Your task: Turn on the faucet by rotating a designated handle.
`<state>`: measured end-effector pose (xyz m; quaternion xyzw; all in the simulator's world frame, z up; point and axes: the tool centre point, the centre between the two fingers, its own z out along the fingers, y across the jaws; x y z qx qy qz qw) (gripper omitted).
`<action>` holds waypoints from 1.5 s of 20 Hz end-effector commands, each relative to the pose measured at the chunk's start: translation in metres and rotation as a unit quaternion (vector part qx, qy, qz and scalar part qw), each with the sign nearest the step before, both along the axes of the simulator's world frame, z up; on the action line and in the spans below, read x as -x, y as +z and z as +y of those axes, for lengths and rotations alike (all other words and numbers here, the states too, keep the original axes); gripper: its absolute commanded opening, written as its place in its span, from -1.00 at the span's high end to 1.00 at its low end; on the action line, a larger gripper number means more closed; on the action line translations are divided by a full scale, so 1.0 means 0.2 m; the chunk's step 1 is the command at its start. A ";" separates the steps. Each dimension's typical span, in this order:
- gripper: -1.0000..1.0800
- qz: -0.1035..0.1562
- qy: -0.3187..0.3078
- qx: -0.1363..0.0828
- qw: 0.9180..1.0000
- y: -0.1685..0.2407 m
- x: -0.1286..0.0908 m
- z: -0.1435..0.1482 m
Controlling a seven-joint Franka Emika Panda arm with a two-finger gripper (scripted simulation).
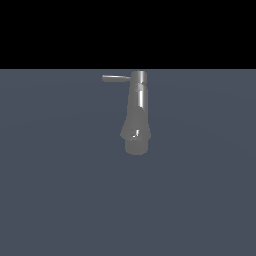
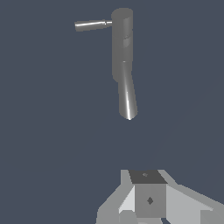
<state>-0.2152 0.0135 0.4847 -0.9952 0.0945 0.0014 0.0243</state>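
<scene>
Exterior view shows only the faucet [image 1: 136, 112] on the grey floor [image 1: 60, 190], handle [image 1: 116, 78] projecting toward that view's left. Wrist view adds the hand [image 2: 151, 199], well apart from the faucet, holding nothing; its opening cannot be determined.

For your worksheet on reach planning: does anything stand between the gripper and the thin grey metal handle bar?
Nothing visible does. In the wrist view, only bare floor separates the gripper from the thin grey handle bar on the glossy grey faucet.
</scene>
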 end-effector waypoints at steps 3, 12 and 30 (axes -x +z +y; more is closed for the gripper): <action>1.00 0.006 -0.050 -0.010 0.999 -0.02 -0.13 0.01; 1.00 0.022 -0.163 -0.025 0.986 -0.09 -0.43 0.04; 1.00 0.054 -0.389 -0.025 0.919 -0.42 -1.02 0.11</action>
